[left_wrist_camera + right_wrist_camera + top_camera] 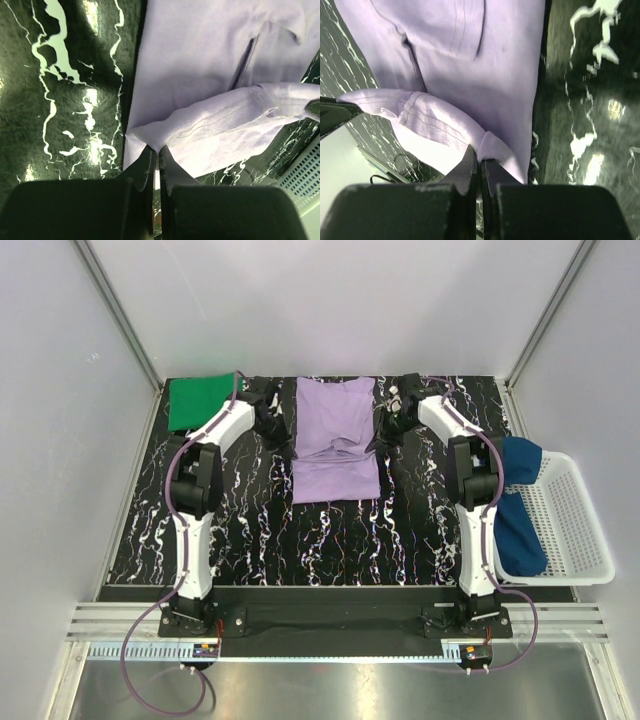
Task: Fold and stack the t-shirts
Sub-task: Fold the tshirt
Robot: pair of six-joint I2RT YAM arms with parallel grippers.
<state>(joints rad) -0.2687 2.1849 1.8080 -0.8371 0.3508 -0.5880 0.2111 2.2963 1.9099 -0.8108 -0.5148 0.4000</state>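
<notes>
Top external: lavender t-shirt (336, 455), creased across its middle, perhaps part-folded.

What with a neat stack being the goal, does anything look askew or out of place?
Nothing damaged. The lavender t-shirt is bunched across its middle, mid-fold, with left gripper and right gripper shut on its edges. The dark blue t-shirt lies crumpled, partly in the white basket.
</notes>
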